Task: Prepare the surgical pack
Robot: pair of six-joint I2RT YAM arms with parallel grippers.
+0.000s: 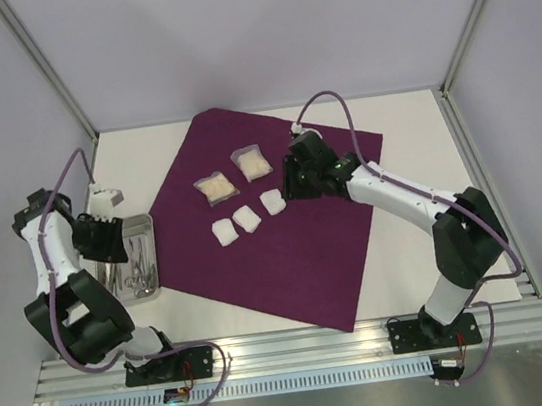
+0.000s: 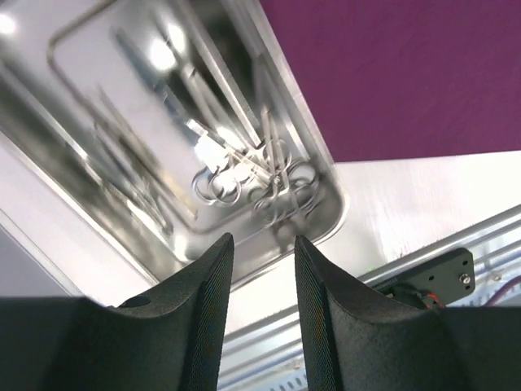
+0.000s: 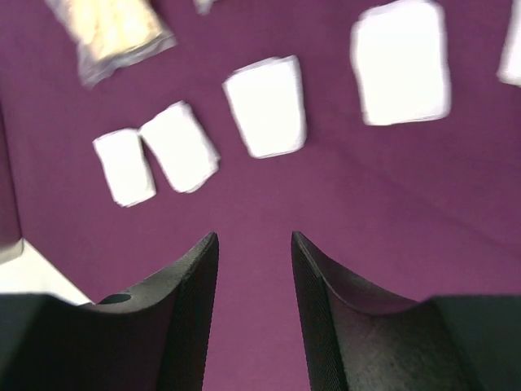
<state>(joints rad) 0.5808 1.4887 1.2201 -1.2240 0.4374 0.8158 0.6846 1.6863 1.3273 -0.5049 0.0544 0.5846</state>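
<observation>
though blur smears the tools in the tray past counting, both end effectors, left and right, stand spread, holding nothing. the purple drape carries five white pads and two pouches.

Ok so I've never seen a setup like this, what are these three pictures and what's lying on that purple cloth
These are two robot arms bolted at the near edge of a white table. The wide picture looks down from above and behind them. The other two come from cameras on each wrist, so each arm's own two black fingers fill the bottom.

The purple cloth, the surgical drape, lies spread flat. On it sit five small white pads in a row and two clear packets of pale material.

Left of the cloth stands a metal tray of scissor-like instruments. A small white item beside it is part of the left gripper.

The left gripper hangs over the tray, the right gripper over the cloth. Both have parted fingers holding nothing.
</observation>
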